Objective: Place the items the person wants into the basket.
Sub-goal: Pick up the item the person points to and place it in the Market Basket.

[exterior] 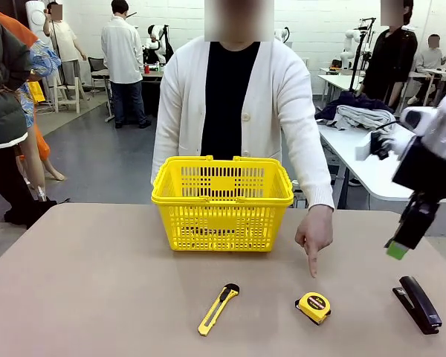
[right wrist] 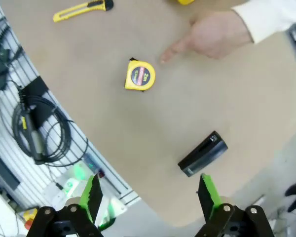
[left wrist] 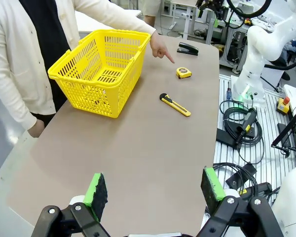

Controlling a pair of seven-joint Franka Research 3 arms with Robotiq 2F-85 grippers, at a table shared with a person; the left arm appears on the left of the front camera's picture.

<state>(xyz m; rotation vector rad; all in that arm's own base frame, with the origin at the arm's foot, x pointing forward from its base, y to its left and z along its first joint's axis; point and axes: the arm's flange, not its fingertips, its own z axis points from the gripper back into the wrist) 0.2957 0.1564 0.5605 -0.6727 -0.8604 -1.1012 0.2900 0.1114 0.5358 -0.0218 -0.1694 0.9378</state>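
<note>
The person's hand points a finger down at a yellow-and-black tape measure on the table's front right. The yellow basket stands in front of the person at the far middle. My right gripper hangs open above the right side of the table, up and to the right of the tape measure. In the right wrist view its open gripper looks down on the tape measure and the pointing hand. My left gripper is open and holds nothing, far from the basket and tape measure.
A long yellow utility knife lies left of the tape measure. A black stapler lies at the front right, near the table's edge. Cables and the right arm's base sit beyond the table's side.
</note>
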